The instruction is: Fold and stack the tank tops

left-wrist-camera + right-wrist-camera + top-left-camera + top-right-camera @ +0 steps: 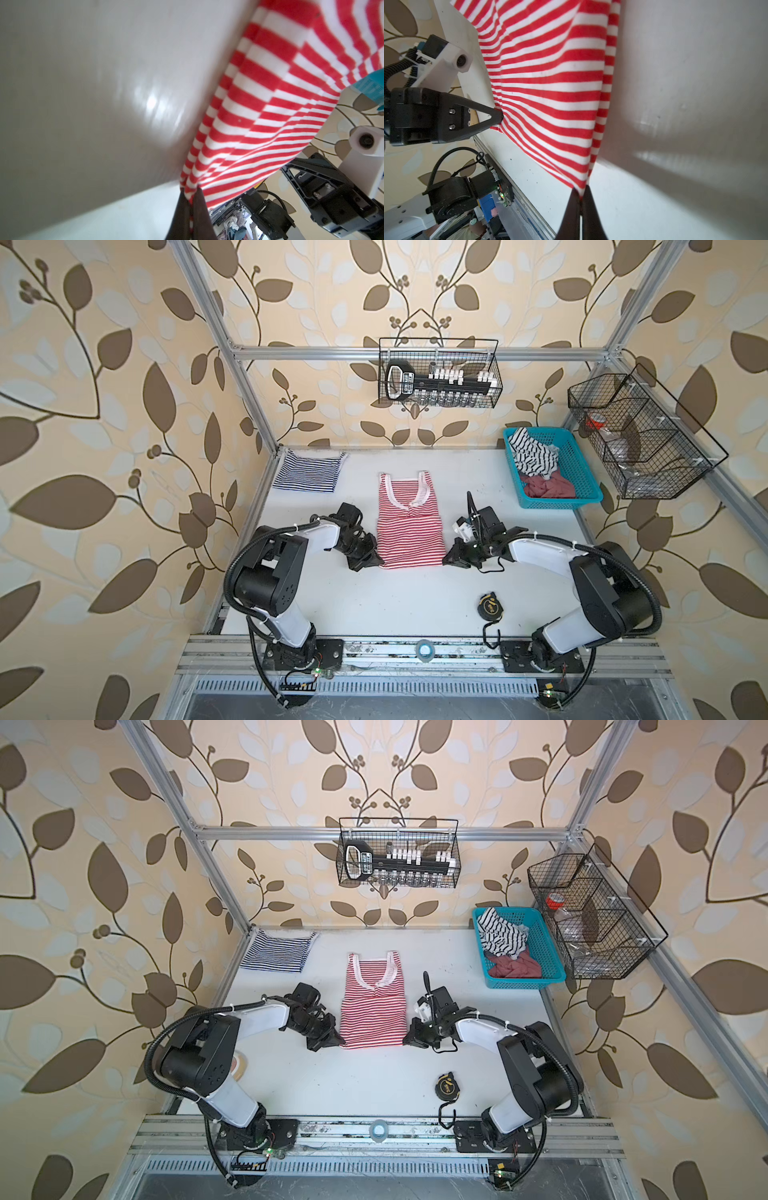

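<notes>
The red-and-white striped tank top [409, 526] [374, 1006] lies mid-table, sides folded in, white neck trim at the far end. My left gripper [379, 562] [341, 1042] [190, 193] is shut on its near left hem corner. My right gripper [444, 561] [405, 1041] [581, 192] is shut on the near right hem corner. In both wrist views the red-and-white cloth [259, 99] [550, 83] rises from the pinched corners. The navy-and-white tank top [309, 470] [279, 950] lies folded at the far left corner of the table [395, 601].
A teal basket [577, 485] [544, 961] with crumpled clothes sits far right. A black tape measure [490, 605] [446, 1085] lies near the front, right of centre. Wire baskets [438, 373] [640, 435] hang on the frame. A tape roll [424, 649] rests on the front rail.
</notes>
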Robot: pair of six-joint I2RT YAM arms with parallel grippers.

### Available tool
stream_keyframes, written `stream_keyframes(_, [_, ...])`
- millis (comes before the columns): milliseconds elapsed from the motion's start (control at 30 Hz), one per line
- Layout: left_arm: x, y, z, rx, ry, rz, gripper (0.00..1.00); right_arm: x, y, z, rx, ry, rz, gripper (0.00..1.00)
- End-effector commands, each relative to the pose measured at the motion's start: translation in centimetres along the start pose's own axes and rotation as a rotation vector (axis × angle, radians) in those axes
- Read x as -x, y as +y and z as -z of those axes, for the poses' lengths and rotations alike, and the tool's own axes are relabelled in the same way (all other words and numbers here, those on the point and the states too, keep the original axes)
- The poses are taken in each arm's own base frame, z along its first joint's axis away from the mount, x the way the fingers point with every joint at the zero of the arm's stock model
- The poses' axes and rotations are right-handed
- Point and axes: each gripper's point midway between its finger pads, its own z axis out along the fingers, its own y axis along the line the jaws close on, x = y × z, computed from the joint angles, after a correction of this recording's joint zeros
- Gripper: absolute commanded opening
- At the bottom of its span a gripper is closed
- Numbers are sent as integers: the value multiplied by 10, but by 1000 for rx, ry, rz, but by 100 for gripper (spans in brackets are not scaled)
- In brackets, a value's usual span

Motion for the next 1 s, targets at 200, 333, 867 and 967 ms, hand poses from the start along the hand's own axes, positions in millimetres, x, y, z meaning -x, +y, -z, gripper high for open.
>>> stream_keyframes(200, [-46, 9, 29, 21, -75, -18, 0, -56, 4, 15, -6, -60, -9, 0])
stream_keyframes(333, [-61, 9, 38, -9, -102, -19, 0, -70, 10, 30, -15, -84, 20, 0])
stream_keyframes(867, [-69, -53, 101, -89, -230, -149, 0, -55, 58, 81, 13, -135, 137, 0])
stream_keyframes(967, [-61, -63, 103, -90, -250, -167, 0, -43, 63, 87, 22, -149, 144, 0])
